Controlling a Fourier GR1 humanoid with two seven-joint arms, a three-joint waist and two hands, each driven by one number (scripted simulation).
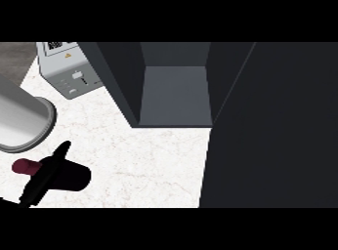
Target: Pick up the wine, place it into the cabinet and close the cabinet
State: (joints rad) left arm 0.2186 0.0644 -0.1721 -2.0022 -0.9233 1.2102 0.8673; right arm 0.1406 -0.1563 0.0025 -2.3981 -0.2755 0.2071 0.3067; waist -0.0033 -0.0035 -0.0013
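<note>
One hand (43, 177) shows, lower left, probably the left; its fingers seem straight, pressed together, lying across the wine (60, 174). Wine stands upright beneath them. Open cabinet (173, 93) lies upper right.

On my view the counter (143, 156) fills the middle and the left. At its far side stands the cabinet (173, 93), open toward me, and its door (280, 127) swings out over the right part of the view. To the left of the cabinet, at the far left corner, I see a small appliance (69, 73). The wine (60, 175) stands near the lower left edge, well apart from the cabinet. The left hand (46, 178) lies across the wine, its forearm (10, 114) just behind.
</note>
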